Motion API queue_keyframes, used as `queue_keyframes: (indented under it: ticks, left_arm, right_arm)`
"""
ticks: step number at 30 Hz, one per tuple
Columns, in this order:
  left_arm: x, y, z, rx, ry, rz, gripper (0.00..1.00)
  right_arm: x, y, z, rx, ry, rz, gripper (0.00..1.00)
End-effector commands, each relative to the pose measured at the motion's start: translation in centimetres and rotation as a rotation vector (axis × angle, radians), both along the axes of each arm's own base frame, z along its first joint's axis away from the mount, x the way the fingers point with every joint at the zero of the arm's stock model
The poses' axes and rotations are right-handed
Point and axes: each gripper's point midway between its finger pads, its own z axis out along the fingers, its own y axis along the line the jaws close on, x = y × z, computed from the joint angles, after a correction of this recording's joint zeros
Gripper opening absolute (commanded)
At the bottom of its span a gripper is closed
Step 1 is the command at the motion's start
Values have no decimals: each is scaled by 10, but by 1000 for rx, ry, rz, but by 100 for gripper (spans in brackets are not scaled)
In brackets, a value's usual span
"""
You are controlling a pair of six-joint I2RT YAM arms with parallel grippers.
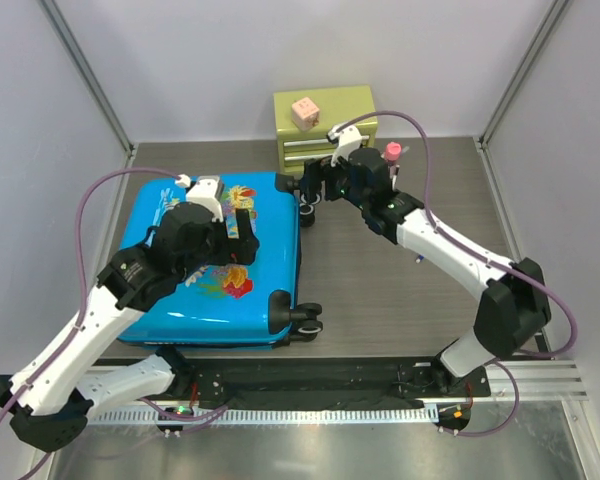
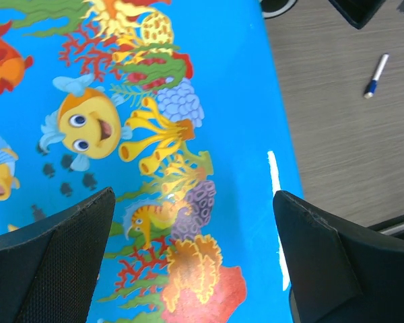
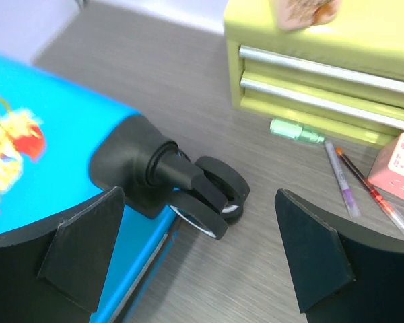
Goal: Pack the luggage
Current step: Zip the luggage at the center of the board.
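Spread wide, the left pincer (image 2: 194, 195) is hovering directly over the closed luggage (image 1: 205, 310), which is lying flat at the surface's (image 1: 380, 290) 9 o'clock; the right pincer (image 3: 200, 195), equally spread, is hanging by the wheel (image 3: 219, 188) at its 1 o'clock corner.

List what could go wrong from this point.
The right claw hangs open by a wheel of the suitcase; a careless move could snag it and drag the case. Loose pens lie by the green chest, easy for that arm to scatter. The left claw is open over the glossy closed shell, where a grip may slip.
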Motion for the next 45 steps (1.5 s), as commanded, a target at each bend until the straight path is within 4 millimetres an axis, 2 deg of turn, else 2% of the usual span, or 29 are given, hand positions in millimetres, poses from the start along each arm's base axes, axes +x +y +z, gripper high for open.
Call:
queue_keyframes:
  ticks: [1, 7, 11, 17, 20, 23, 24, 27, 33, 36, 39, 40, 42, 43, 45]
  left_arm:
    - [-3, 23, 8, 35, -16, 70, 100]
    - [-7, 31, 11, 46, -27, 75, 100]
    - [-8, 32, 9, 47, -22, 76, 100]
    - [-11, 36, 6, 56, -17, 83, 100]
    - [-13, 39, 6, 58, -18, 86, 100]
    - [-16, 40, 7, 52, -18, 80, 100]
    - [-17, 40, 6, 52, -16, 81, 100]
    - [-19, 40, 2, 54, -4, 73, 100]
    - [-21, 43, -6, 76, 17, 77, 100]
    - [-25, 46, -8, 79, 24, 79, 100]
    - [-28, 52, -12, 84, 29, 99, 100]
    - [-29, 55, -11, 80, 22, 109, 100]
    - [-30, 56, -15, 84, 30, 112, 100]
    - [-31, 56, -18, 93, 40, 109, 100]
    - [-31, 57, -23, 110, 58, 109, 100]
  right_arm:
    - [-5, 12, -30, -197, 57, 174, 100]
    - [1, 11, -66, -291, 98, 196, 100]
    - [11, 13, -75, -284, 111, 170, 100]
    - [14, 9, -59, -217, 33, 110, 100]
    - [23, 6, -47, -198, -16, 62, 100]
    - [29, 9, -45, -197, -20, 58, 100]
    - [31, 10, -52, -205, -9, 57, 100]
    - [34, 13, -54, -204, -11, 62, 99]
    - [35, 20, -56, -198, -39, 94, 85]
    - [39, 22, -61, -209, -30, 95, 74]
    - [41, 23, -66, -214, -7, 95, 56]
    - [41, 24, -69, -218, 5, 95, 44]
    - [43, 19, -75, -225, 25, 65, 31]
    - [43, 16, -79, -236, 41, 46, 19]
    - [42, 8, -81, -248, 60, 9, 10]
